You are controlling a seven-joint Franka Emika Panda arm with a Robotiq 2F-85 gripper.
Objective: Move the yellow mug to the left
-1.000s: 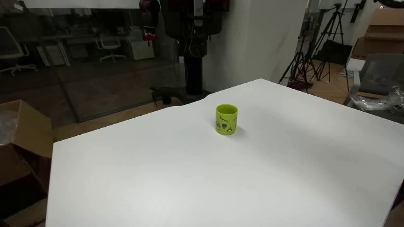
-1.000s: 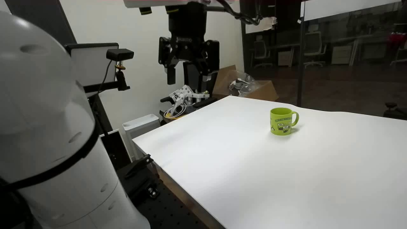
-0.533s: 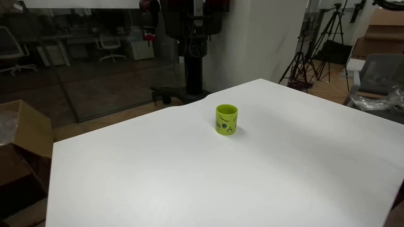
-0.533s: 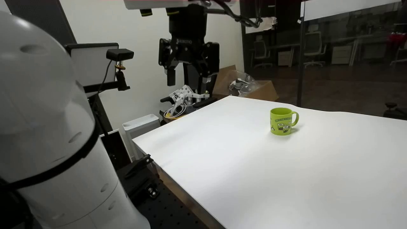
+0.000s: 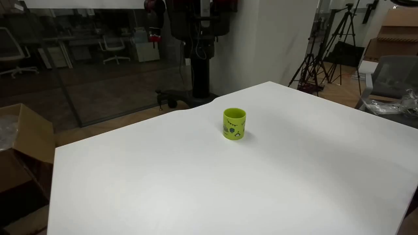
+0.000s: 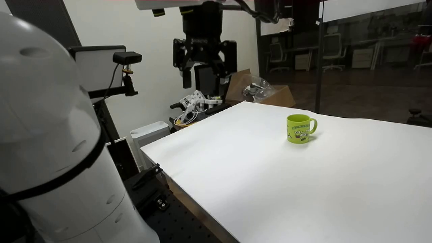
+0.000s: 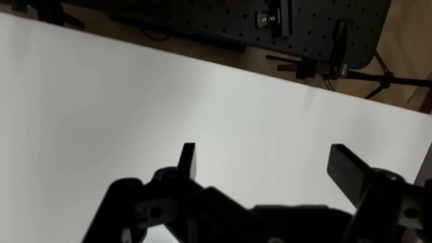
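On the white table (image 5: 147,182), in an exterior view, the yellow mug (image 5: 234,129) stands upright, a little right of that view's middle and near the table's far edge. It is lime in colour, with small dark drawings on its side and a soft shadow at its foot. An open cardboard box (image 5: 34,137) sits past the table's left edge, and a grey chair (image 5: 393,76) stands beyond the table at the right.

In an exterior view the gripper (image 6: 205,82) hangs at the top, well apart from the mug, its fingers (image 6: 186,79) pointing down and spread wide. The mug's handle (image 6: 314,125) sticks out toward that view's right; on the lime wall beside it are cartoon figures and a line of lettering too small to read. A white, rounded part of the arm (image 6: 50,118) fills the left side. Past it show a black camera (image 6: 127,58) and, by the table's corner, a white case (image 6: 150,130).

In the wrist view the fingers stand at the bottom with a broad gap between them, the white table showing through it. Along the top, beyond the table's edge, lies a dark plate (image 7: 216,20) dotted with holes.
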